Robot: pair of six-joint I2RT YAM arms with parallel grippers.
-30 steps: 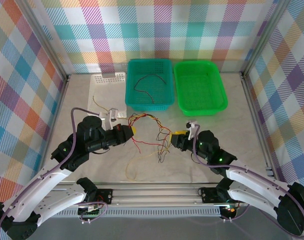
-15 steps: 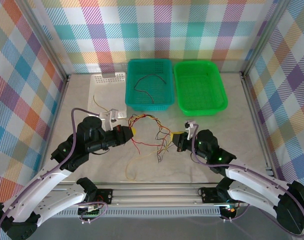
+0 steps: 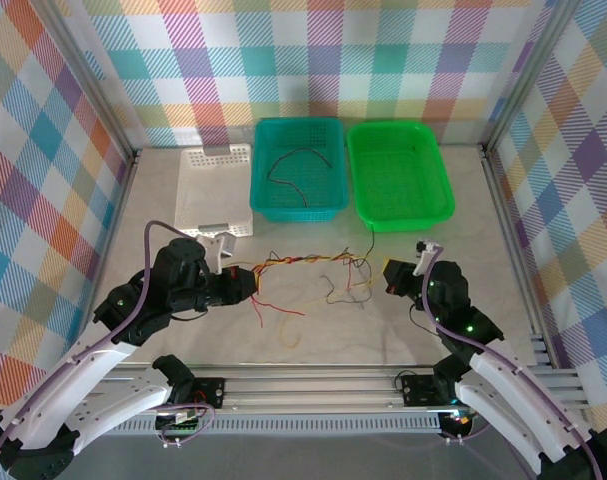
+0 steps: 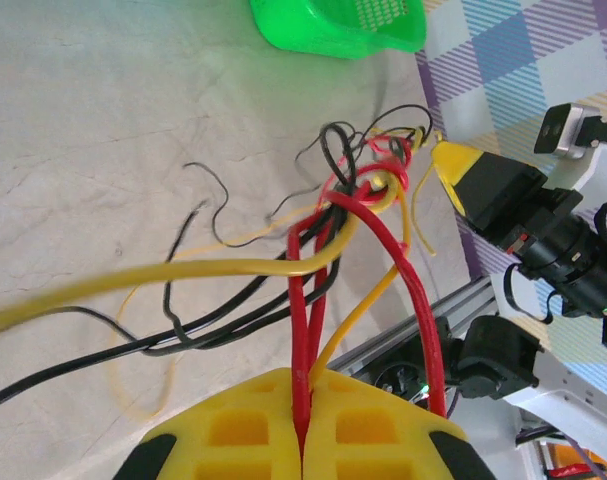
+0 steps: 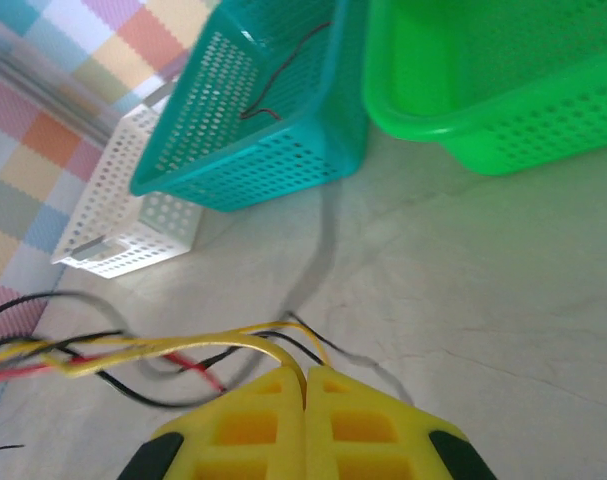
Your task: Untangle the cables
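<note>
The cables (image 3: 301,262) are thin red, yellow, orange and black wires, pulled into a twisted strand between my two grippers, with loose ends trailing on the table below it. My left gripper (image 3: 251,283) is shut on the strand's left end; the left wrist view shows red cables (image 4: 303,300) and an orange one pinched between the yellow fingers of the left gripper (image 4: 305,388). My right gripper (image 3: 387,277) is shut on the right end, and in its wrist view the right gripper (image 5: 305,382) clamps yellow cables (image 5: 163,347). A knot (image 4: 368,190) sits midway.
A teal basket (image 3: 254,175) with one dark wire (image 3: 295,160) in it stands at the back, a green basket (image 3: 447,190) to its right, and a white perforated tray (image 3: 211,200) to its left. Frame rails run along the near edge (image 3: 313,378).
The right gripper shut on yellow cables and drew back to the right. The left gripper pulled slightly left. The loose tangle is now stretched into a taut strand.
</note>
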